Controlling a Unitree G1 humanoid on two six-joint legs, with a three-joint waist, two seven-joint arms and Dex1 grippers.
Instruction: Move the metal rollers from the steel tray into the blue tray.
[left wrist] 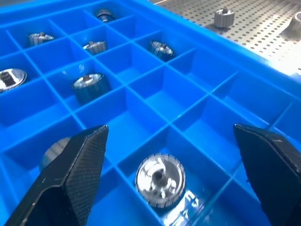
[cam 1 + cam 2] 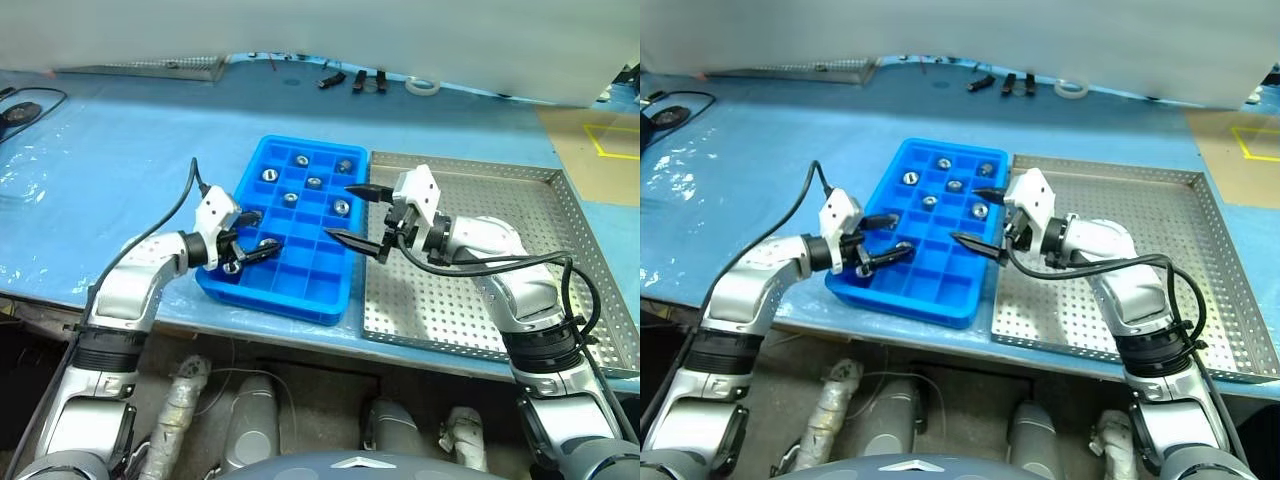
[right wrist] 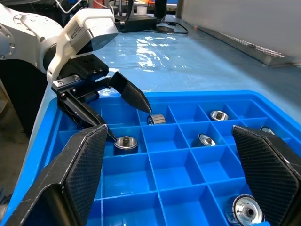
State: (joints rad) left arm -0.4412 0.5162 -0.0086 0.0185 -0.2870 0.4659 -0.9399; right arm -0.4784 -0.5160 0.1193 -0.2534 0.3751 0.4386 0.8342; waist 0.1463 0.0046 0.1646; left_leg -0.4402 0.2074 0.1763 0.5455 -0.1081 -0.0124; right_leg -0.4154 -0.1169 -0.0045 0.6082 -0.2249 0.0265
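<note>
The blue tray (image 2: 275, 298) lies left of the steel tray (image 2: 470, 300), rim to rim. Several metal rollers (image 2: 313, 182) sit in the blue tray's far compartments. My left gripper (image 2: 255, 235) hangs open over the blue tray's near left corner. Below its spread fingers, untouched, one roller (image 1: 160, 180) lies in a compartment. My right gripper (image 2: 342, 212) is open and empty, level above the blue tray's right side, pointing toward the left one. Two rollers (image 1: 224, 17) rest on the steel tray's perforated floor.
Black tools (image 2: 355, 80) and a white tape ring (image 2: 420, 86) lie at the table's far edge. A black cable (image 2: 25, 105) loops at the far left. A brown board (image 2: 600, 150) with yellow marking sits at the right.
</note>
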